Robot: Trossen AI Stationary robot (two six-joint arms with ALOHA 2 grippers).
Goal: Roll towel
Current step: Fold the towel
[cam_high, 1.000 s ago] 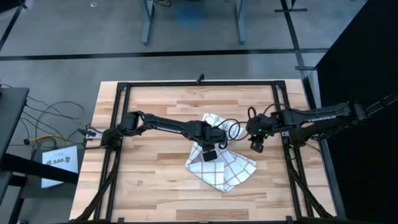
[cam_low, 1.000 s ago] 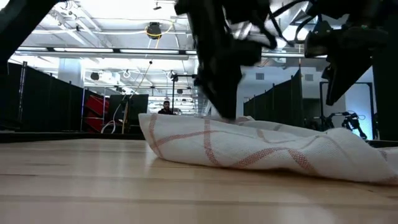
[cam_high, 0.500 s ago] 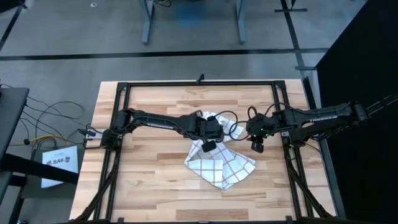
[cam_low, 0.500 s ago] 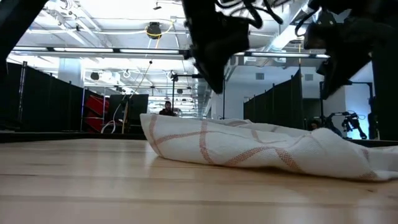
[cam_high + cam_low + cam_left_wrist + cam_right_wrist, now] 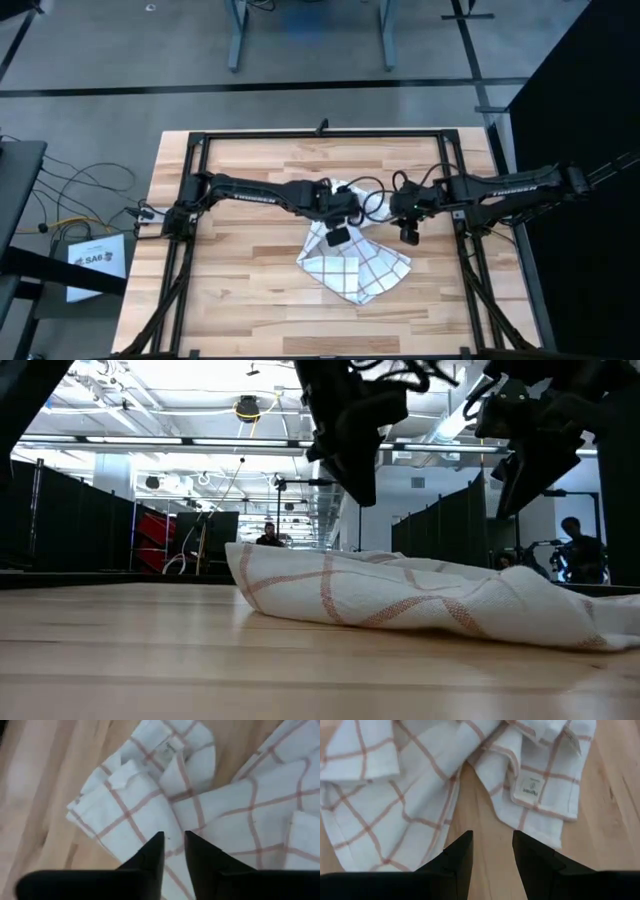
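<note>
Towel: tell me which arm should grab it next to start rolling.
Left, probably. The left gripper hangs directly over the crumpled towel, fingers nearly closed and empty. The right gripper is open, over bare wood beside the towel's edge.

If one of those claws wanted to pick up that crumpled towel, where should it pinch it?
Probably at the loose folded corner carrying the small label, on the towel side near the right gripper. There the edge lies free beside bare table, so a finger could slide under. Come straight down from above with the fingers astride that hem. The left gripper hangs over the bunched middle.
</note>
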